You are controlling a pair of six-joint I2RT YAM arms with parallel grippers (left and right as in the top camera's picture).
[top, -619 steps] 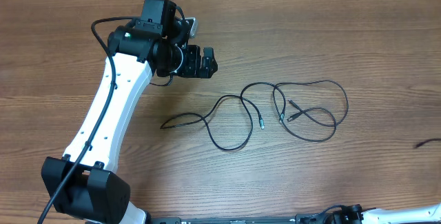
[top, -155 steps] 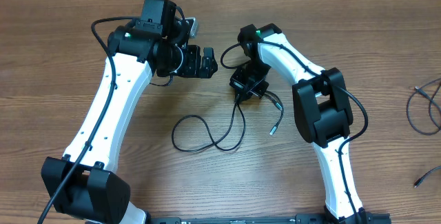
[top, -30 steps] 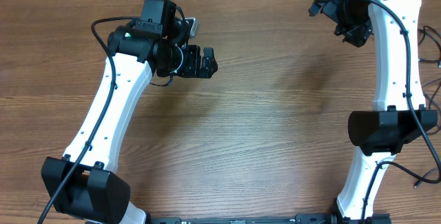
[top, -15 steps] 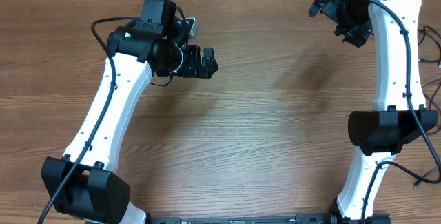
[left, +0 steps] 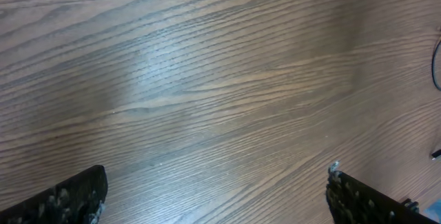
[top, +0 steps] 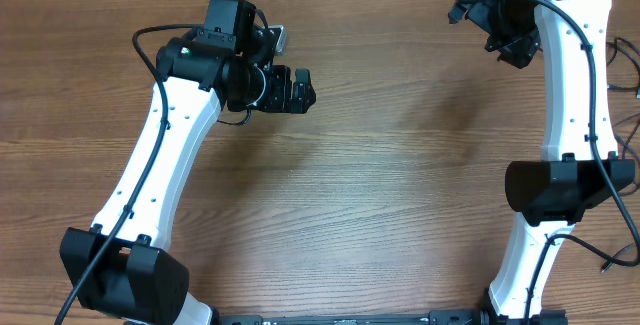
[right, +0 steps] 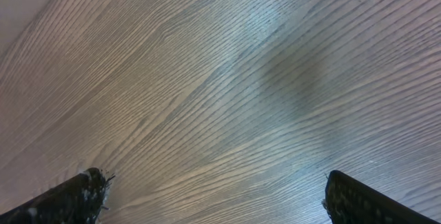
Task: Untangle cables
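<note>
The cables lie at the far right edge of the table, past the right arm: thin black strands show there, with a plug end (top: 607,262) near the front right. A short arc of cable (left: 437,65) also shows at the right edge of the left wrist view. My left gripper (top: 305,90) hangs open over bare wood at the back left of centre, with nothing between its fingers (left: 69,198). My right gripper (top: 475,5) is raised at the back right, open and empty; its fingers (right: 372,202) frame only wood grain.
The wooden table (top: 400,195) fills the view. The white left arm (top: 165,145) crosses the left side. The white right arm (top: 570,95) stands upright along the right side, between the table's middle and the cables.
</note>
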